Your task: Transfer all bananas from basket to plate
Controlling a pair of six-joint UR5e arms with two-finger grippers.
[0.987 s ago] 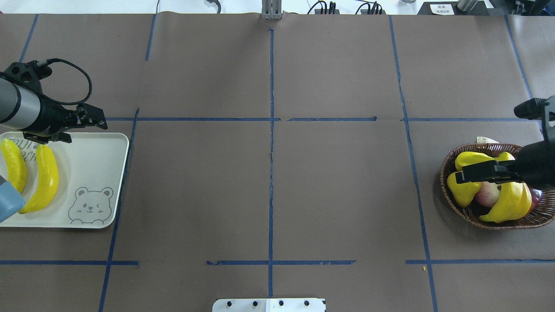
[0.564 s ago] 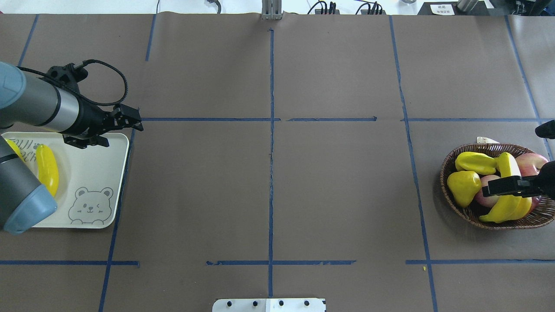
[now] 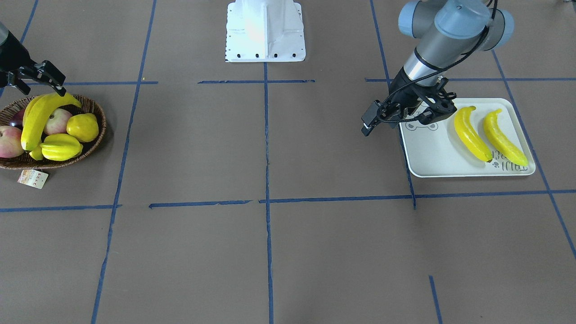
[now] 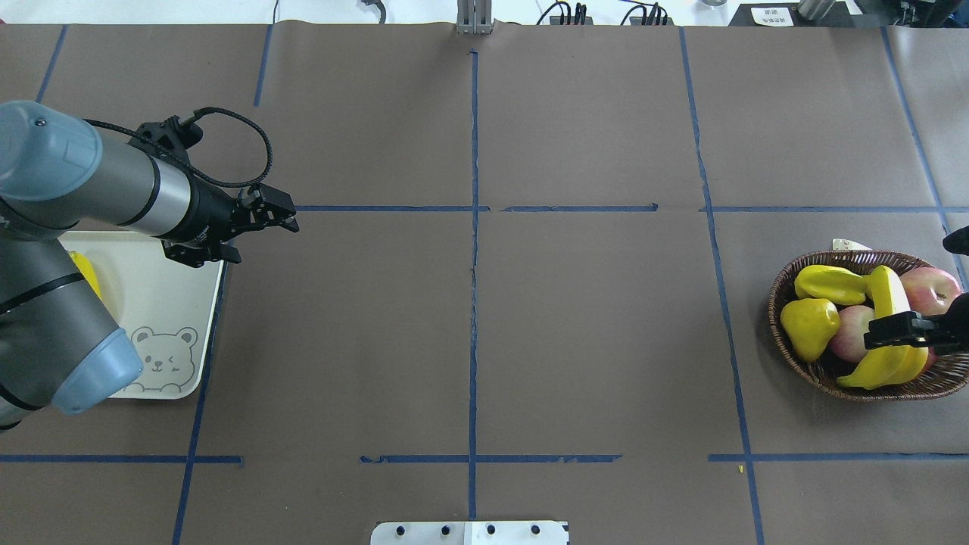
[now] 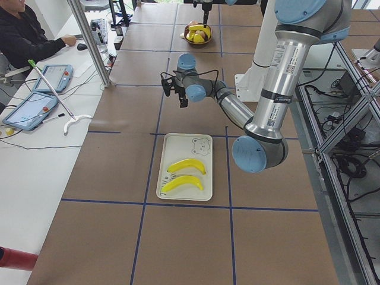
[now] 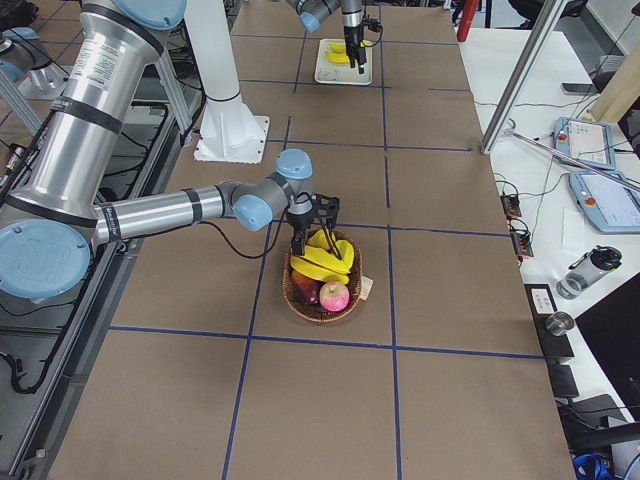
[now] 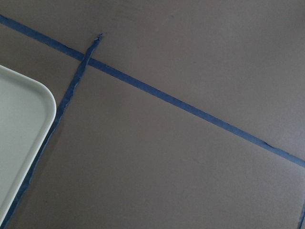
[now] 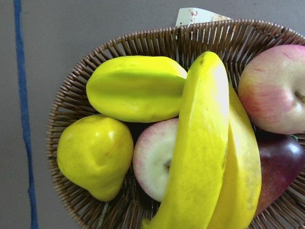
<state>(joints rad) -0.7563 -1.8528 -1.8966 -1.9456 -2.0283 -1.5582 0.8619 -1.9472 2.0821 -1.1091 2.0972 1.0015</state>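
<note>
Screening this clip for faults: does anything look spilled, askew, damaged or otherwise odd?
Nothing stands out. Two bananas lie side by side on the plate; two more bananas rest across the other fruit in the basket, its paper tag lying just outside the rim.

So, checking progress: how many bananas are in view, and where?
4. Two bananas lie side by side on the plate; two more overlap in the basket. Others could be hidden beneath.
</note>
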